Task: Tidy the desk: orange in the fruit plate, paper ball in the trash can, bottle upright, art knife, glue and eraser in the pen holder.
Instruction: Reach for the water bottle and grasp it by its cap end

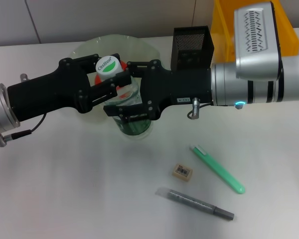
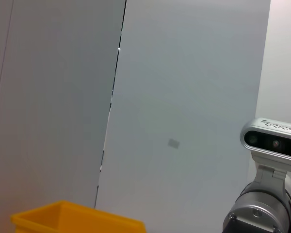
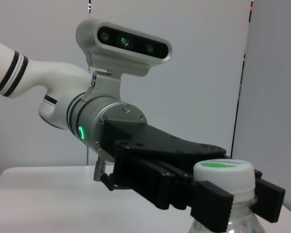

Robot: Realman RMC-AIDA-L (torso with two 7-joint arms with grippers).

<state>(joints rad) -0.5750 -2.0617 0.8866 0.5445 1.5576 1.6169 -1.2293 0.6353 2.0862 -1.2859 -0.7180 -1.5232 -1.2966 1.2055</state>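
The clear plastic bottle with a white-and-green cap stood upright on the white desk, in front of a pale green fruit plate. The left gripper had its jaws clamped on the bottle's neck just under the cap. The right gripper reached in from the other side against the bottle's body; its jaws were apart. A black mesh pen holder stood behind.

White desk, matte, evenly lit, soft shadows only. Far side: pale grey wall panels with thin dark vertical seams between them. Yellow plastic bin at far right of the desk, against the wall.
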